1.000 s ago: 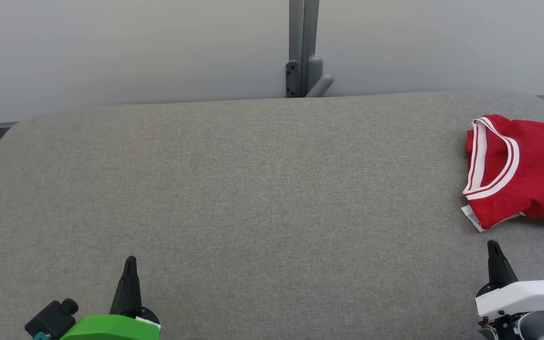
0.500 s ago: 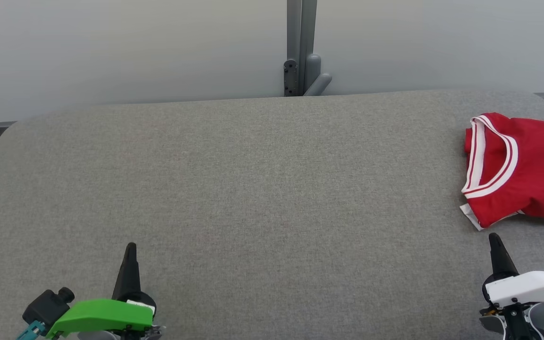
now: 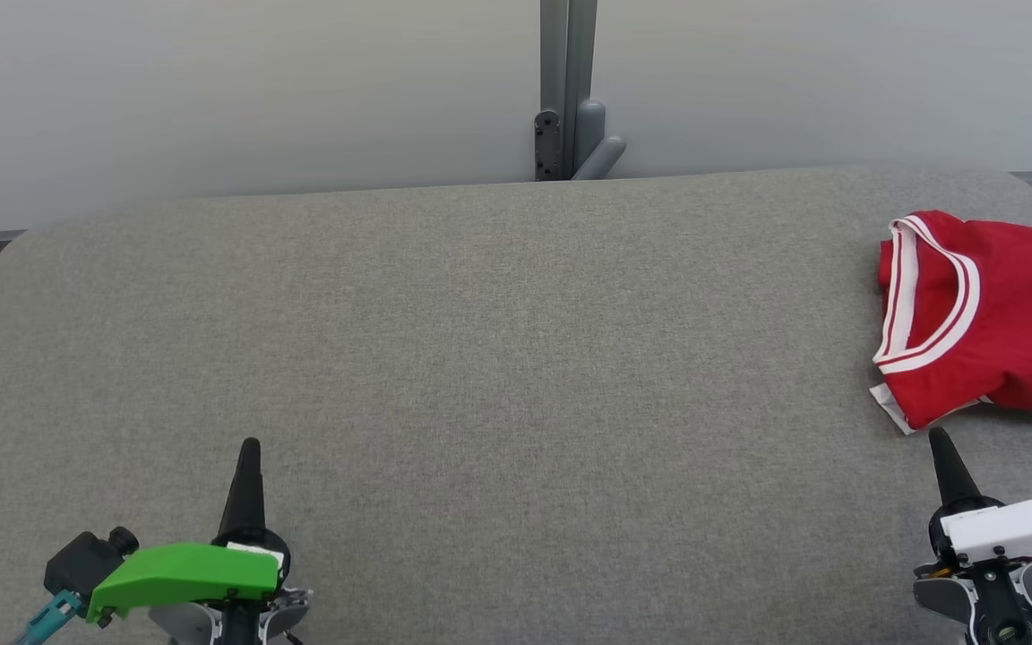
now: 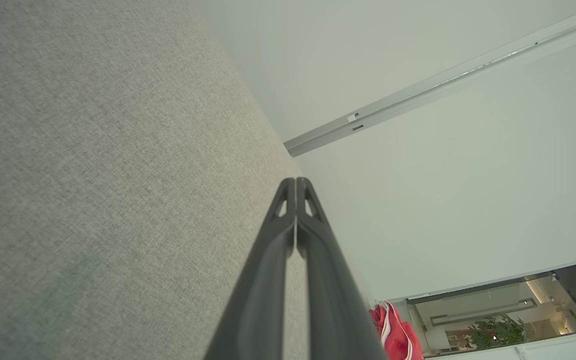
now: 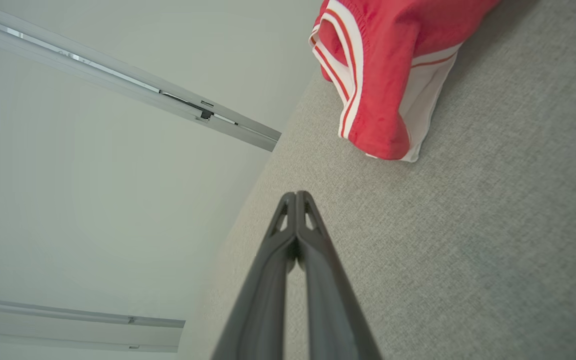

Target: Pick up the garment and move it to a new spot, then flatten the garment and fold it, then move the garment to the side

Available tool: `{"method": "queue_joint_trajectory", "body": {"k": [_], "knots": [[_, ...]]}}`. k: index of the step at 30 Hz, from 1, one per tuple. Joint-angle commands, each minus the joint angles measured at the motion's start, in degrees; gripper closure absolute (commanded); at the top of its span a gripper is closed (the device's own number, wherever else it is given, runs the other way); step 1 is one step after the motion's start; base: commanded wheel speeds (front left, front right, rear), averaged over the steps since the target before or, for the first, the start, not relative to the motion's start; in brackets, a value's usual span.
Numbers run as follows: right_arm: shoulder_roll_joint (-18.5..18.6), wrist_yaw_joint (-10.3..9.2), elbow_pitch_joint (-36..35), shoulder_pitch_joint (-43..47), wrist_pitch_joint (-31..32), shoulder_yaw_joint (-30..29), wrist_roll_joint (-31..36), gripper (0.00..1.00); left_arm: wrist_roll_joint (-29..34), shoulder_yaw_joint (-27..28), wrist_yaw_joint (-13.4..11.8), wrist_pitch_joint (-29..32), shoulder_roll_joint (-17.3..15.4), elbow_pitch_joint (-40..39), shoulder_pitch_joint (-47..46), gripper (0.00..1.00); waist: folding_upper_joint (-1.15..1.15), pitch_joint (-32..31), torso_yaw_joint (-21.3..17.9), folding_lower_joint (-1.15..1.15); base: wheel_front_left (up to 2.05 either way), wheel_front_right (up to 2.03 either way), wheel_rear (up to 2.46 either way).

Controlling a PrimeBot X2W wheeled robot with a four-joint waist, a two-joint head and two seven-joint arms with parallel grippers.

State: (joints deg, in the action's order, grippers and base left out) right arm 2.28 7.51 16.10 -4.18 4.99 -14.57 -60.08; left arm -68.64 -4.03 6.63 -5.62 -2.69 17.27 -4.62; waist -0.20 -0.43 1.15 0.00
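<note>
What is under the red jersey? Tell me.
The jersey lies on the grey table, with a white flap poking out beneath its near corner. Anything else under the folded cloth is covered.

coarse, matt grey woven cloth tabletop (image 3: pixel 480 358); smooth, faintly sheeny red fabric jersey (image 3: pixel 1009 349) with white ribbed trim; matt black plastic fingers (image 4: pixel 268 280).

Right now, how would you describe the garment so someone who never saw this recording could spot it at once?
Start from the wide grey fabric-covered table and go to its right end, just beyond the tip of the right gripper. There lies the garment, a red jersey with white striped trim and dark lettering, the only red thing there.
</note>
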Motion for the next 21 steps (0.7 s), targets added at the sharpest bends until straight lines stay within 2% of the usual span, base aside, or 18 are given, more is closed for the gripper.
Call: {"method": "queue_joint_trajectory", "body": {"k": [1,21], "knots": [[0.47,0.0,-0.22,-1.44,0.52,-0.41,-1.8,1.0,-1.66,-0.01,0.36,0.28,-0.23,-0.05,-1.83,1.0,0.11,0.02,-0.03,0.0,0.0,0.0,0.0],[0.59,0.0,0.72,-3.57,4.29,-2.0,-13.26,1.0,-11.4,-0.17,0.64,2.06,-0.27,1.68,-5.22,1.0,0.14,0.29,-0.43,0.0,0.0,0.0,0.0]]}}
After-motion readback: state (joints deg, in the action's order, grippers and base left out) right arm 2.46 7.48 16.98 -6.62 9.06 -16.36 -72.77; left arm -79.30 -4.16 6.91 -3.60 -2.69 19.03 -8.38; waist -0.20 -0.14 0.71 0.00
